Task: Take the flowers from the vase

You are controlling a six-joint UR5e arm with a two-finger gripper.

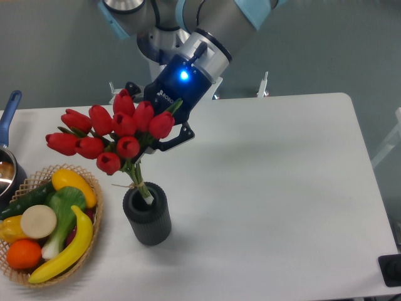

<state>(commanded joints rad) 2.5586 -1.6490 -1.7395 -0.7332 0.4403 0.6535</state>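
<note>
White table [269, 175]; claw [152, 135] clasping flowers [113, 135], stems' base in vase [148, 218].

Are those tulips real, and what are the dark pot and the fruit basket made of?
The flowers look artificial, likely plastic or foam: every bud is the same smooth, uniform red. The vase seems matte dark grey rubber or plastic, with even vertical ribs and no shine. The basket looks like woven wicker, tan strands crossing at its rim. All of this is judged by look alone.

Even, bright overhead light; soft shadows; slightly soft focus.
</note>
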